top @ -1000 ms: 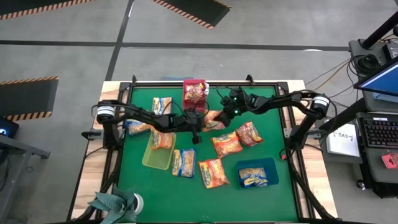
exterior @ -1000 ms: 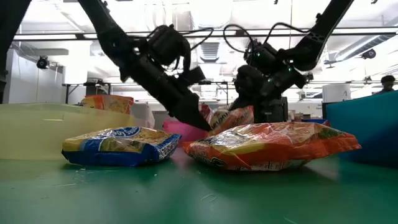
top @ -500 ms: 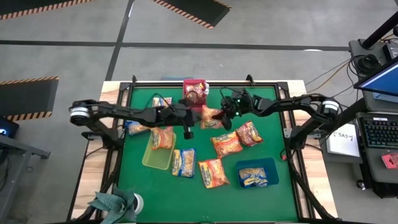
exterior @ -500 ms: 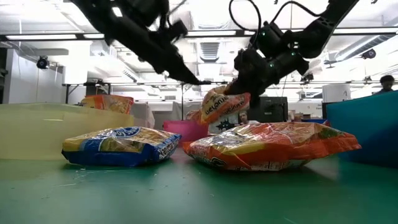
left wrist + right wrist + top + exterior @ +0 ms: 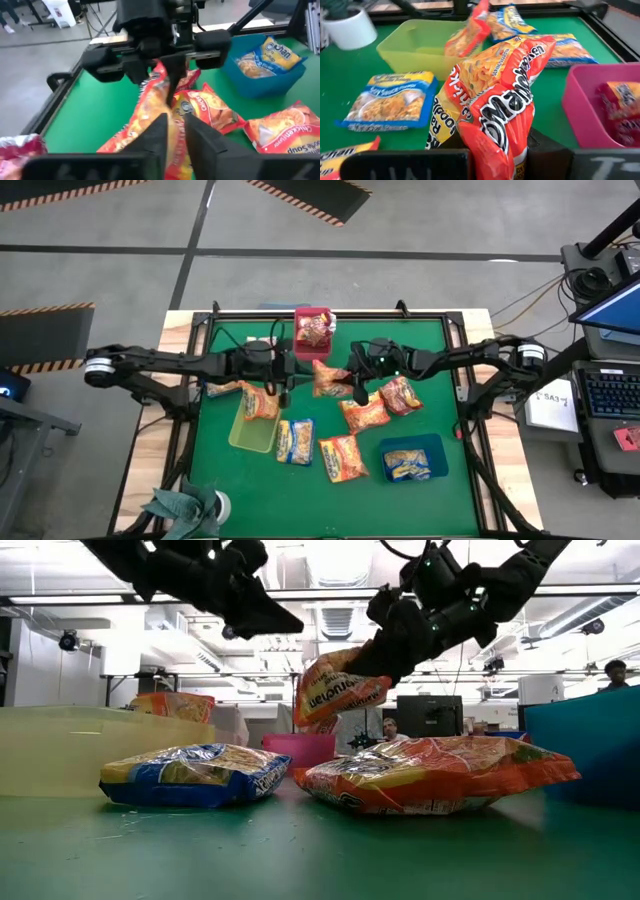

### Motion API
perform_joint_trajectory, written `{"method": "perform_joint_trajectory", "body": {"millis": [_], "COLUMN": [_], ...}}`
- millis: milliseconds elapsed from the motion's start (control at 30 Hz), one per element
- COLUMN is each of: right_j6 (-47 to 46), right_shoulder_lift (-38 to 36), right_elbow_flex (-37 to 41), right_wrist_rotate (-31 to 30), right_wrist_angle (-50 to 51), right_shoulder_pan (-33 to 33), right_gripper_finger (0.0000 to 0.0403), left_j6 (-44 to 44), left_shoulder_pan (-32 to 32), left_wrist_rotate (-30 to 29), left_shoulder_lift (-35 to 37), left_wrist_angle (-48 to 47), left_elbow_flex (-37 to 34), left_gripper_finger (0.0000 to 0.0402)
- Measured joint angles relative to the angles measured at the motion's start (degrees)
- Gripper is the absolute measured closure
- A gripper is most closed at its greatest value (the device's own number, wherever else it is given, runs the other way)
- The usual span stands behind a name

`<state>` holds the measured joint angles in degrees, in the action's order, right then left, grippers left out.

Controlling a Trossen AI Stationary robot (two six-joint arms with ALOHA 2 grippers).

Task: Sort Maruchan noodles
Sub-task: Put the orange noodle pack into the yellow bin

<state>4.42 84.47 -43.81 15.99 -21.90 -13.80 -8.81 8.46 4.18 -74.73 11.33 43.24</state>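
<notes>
My right gripper (image 5: 350,380) hangs over the middle of the green mat, shut on an orange Maruchan packet (image 5: 328,377). My left gripper (image 5: 285,380) hovers just left of that packet, its fingers a narrow gap apart (image 5: 176,131) with nothing between them. More packets lie flat on the mat: orange ones (image 5: 365,412) (image 5: 343,457) and a blue-and-yellow one (image 5: 295,440). The yellow-green tray (image 5: 240,435) holds an orange packet (image 5: 262,402). A dark red packet (image 5: 315,330) lies in the pink tray (image 5: 300,315), and a blue one (image 5: 405,465) in the blue tray (image 5: 435,448). My right gripper pinches one short end of the orange packet (image 5: 487,142) between its two fingers. The fingers come from the table's right, slanting down. The packet droops below the fingertips (image 5: 385,655), tilted and clear of the mat.
A plant (image 5: 185,505) in a white pot sits at the near left corner. Bare mat lies along the near edge and at the far right. In the low view a person (image 5: 390,727) sits in the room beyond the table.
My right gripper has risen with the orange packet, rolled, and shifted toward the table's left and near side; the packet has come up off the mat and hangs clear. My left gripper has risen and drawn back toward the left edge, away from the packet.
</notes>
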Motion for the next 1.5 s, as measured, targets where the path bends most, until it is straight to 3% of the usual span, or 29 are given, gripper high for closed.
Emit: {"method": "perform_joint_trajectory", "body": {"millis": [167,367,567,800,1067,1300,1500], "right_j6": [2.96,3.13,3.13,3.3,1.95,-2.34,-2.36], "right_shoulder_lift": [0.0,0.0,0.0,0.02,0.02,-0.35,-4.15], "right_elbow_flex": [-0.27,-0.33,-0.33,-0.33,-0.33,-0.33,-0.38], "right_wrist_rotate": [-0.02,-0.16,-0.18,-0.16,-1.15,-2.52,-2.52], "right_wrist_angle": [0.17,0.18,0.52,0.88,0.59,0.52,2.72], "right_shoulder_pan": [1.73,1.96,2.18,2.42,2.42,2.27,2.17], "right_gripper_finger": [0.0365,0.0365,0.0365,0.0365,0.0358,0.0291,0.0219], "left_j6": [1.0,-0.69,-1.3,-1.27,-1.36,-1.21,-1.19], "left_shoulder_pan": [0.05,0.36,1.96,2.34,2.23,2.19,1.53], "left_wrist_rotate": [3.86,3.94,3.91,3.97,3.99,3.86,3.88], "left_shoulder_lift": [-3.11,-8.11,-13.25,-15.09,-15.03,-14.92,-13.15], "left_wrist_angle": [3.22,10.0,14.52,15.48,15.27,15.02,13.21], "left_elbow_flex": [-0.02,0.0,-0.01,0.0,0.0,0.0,0.0], "left_gripper_finger": [0.0257,0.0155,0.0115,0.0132,0.0206,0.0271,0.0304]}}
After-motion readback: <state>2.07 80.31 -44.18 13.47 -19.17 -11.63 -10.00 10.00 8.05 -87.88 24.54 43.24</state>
